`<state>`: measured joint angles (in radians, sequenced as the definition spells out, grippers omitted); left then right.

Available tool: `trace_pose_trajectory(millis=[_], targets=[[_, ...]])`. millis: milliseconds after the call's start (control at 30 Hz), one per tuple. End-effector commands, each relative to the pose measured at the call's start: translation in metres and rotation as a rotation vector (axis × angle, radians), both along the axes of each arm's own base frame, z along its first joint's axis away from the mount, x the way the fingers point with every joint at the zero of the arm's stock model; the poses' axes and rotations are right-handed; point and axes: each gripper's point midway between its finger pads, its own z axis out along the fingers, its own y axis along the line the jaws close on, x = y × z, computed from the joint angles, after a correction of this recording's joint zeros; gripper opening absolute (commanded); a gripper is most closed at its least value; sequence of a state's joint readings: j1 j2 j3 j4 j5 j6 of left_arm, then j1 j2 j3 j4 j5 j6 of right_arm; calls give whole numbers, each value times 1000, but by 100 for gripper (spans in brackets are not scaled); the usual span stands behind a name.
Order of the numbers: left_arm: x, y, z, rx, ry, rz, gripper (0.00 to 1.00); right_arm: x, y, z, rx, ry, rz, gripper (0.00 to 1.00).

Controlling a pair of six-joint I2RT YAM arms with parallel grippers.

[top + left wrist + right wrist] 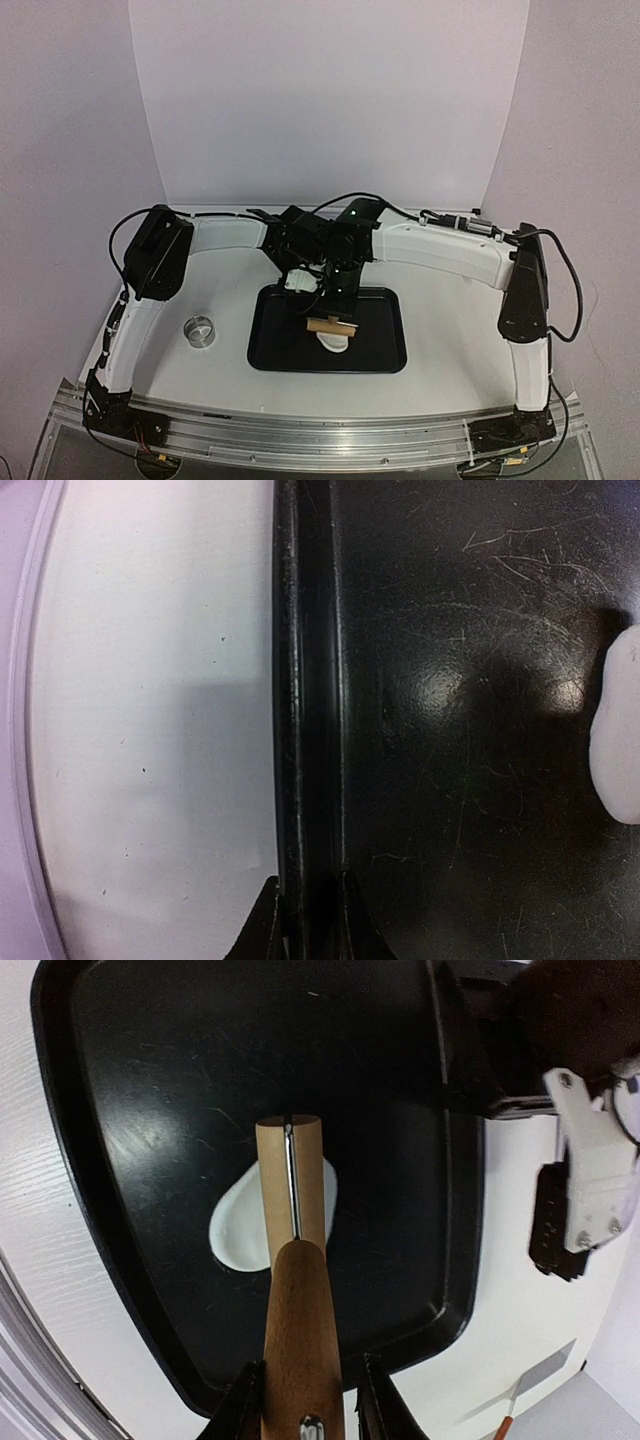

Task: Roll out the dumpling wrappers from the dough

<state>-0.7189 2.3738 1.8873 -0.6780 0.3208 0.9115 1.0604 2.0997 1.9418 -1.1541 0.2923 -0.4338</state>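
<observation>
A flattened oval patch of white dough (240,1225) lies on the black tray (150,1080). A wooden roller (290,1180) rests across the dough, and my right gripper (305,1400) is shut on its brown handle (300,1320). From above, the roller (330,325) sits over the dough (336,343) near the tray's middle. My left gripper (305,920) is shut on the tray's rim (305,680) at its far edge, one finger on each side of it. The dough (620,740) shows at the right edge of the left wrist view. No dumpling wrappers are in view.
A small metal ring (200,330) stands on the white table left of the tray (262,360). In the right wrist view a thin tool with an orange handle (505,1425) lies at the bottom right. Both arms cross above the tray's far side.
</observation>
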Motion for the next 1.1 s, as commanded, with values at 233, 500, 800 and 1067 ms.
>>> trace_pose_trajectory(millis=[233, 500, 800, 1067], targets=[[-28, 11, -40, 132, 31, -89, 0, 10, 17, 78, 103, -217, 104, 0], [-22, 10, -36, 120, 24, -84, 0, -20, -3, 37, 51, -225, 503, 0], [-21, 9, -38, 118, 25, -86, 0, -3, 28, 18, 141, -397, 674, 0], [-20, 10, -43, 127, 26, -87, 0, -30, -4, 0, 142, -346, 729, 0]])
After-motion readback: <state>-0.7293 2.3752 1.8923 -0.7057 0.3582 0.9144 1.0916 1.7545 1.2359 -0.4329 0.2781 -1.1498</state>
